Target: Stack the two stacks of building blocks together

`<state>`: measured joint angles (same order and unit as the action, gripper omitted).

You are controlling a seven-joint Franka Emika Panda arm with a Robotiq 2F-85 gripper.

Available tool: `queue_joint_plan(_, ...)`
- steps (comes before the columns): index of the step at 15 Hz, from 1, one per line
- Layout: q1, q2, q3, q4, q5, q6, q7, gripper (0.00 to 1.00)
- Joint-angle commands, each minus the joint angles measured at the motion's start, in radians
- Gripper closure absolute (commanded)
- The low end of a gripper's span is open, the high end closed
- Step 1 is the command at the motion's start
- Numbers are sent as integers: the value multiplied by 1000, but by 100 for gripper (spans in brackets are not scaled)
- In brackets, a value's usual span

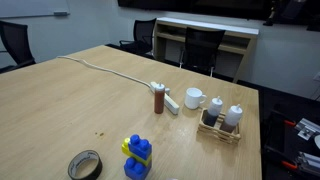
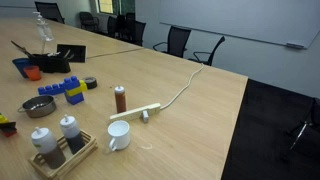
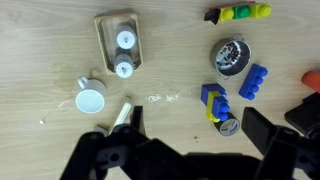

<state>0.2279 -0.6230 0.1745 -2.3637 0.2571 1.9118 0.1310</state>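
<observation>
A blue and yellow block stack [image 3: 210,100] lies on the wooden table just ahead of my gripper [image 3: 198,128], with a dark tape roll [image 3: 228,124] near it. A separate blue block piece [image 3: 254,81] lies beside it. A green, yellow and red stack [image 3: 238,13] lies farther off. The blue and yellow blocks show in both exterior views [image 1: 137,157] [image 2: 67,91]. My gripper is open and empty above the table; it shows in the wrist view and at the top right edge of the first exterior view.
A metal bowl [image 3: 230,56] sits between the stacks. A wooden tray with two shakers [image 3: 120,42], a white mug [image 3: 91,99] and a power strip [image 1: 166,97] with its cable are nearby. A brown shaker bottle [image 1: 160,100] stands by the strip.
</observation>
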Motion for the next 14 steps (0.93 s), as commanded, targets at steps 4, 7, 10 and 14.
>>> queue_joint_plan(4,-5,13,19,8,-5,0,-12,0)
queue_joint_plan(7,14,40,46,5,-9,8,-33,0)
queue_joint_plan(10,49,77,81,-5,-34,6,-96,0)
queue_joint_plan(14,106,136,109,-16,-52,-25,-185,0)
